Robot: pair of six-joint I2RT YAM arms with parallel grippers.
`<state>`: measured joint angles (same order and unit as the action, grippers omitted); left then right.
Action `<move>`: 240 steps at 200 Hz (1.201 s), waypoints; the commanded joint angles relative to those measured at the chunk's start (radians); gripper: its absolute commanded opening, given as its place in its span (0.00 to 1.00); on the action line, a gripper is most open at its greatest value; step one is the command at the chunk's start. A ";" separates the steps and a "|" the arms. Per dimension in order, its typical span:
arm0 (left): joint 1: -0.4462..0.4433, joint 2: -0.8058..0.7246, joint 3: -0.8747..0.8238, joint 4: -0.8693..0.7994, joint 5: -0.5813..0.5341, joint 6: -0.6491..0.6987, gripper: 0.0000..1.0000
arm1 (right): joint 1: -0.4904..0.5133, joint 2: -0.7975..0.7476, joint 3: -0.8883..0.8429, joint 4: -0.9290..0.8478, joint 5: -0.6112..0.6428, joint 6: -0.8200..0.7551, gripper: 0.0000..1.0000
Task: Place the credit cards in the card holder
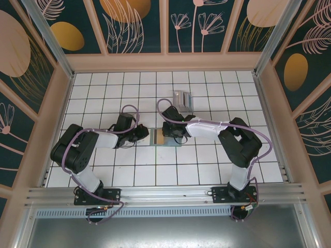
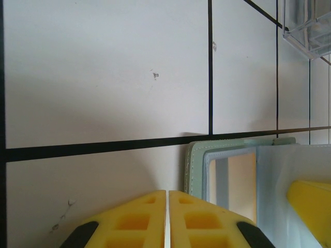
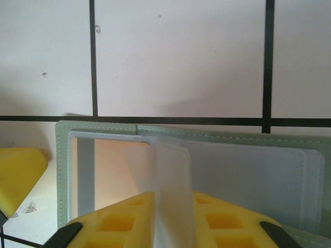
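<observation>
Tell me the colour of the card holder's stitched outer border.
The card holder has a sage green border, which shows best in the right wrist view.

A white tiled surface (image 1: 207,170) with black grout lines. Toward its far edge, about midway across, stands a small clear plastic box (image 2: 306,28). Dark teal wall panels (image 1: 139,31) with pale flowers and gold ovals enclose it. A metal rail (image 1: 165,192) lines the near edge.

2 arms angled inward, left claw (image 2: 167,200) nearly shut, right claw (image 3: 174,200) slightly parted.
</observation>
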<state>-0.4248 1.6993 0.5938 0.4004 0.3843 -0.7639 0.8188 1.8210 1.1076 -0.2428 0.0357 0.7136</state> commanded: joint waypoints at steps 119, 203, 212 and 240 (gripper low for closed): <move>-0.006 0.036 0.012 -0.029 0.012 -0.007 0.12 | -0.002 0.000 -0.012 0.056 -0.071 0.013 0.33; -0.006 0.038 0.006 -0.016 0.016 -0.011 0.12 | -0.002 -0.006 0.012 0.017 -0.045 0.004 0.01; -0.006 0.037 0.008 -0.020 0.018 -0.008 0.12 | -0.002 -0.013 0.013 0.017 -0.048 0.000 0.00; -0.006 0.033 0.006 -0.021 0.014 -0.005 0.12 | 0.000 -0.024 0.022 0.007 -0.049 -0.002 0.00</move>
<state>-0.4248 1.7065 0.6010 0.3988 0.3889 -0.7681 0.8188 1.8221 1.1042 -0.2092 -0.0269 0.7151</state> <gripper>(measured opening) 0.119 0.056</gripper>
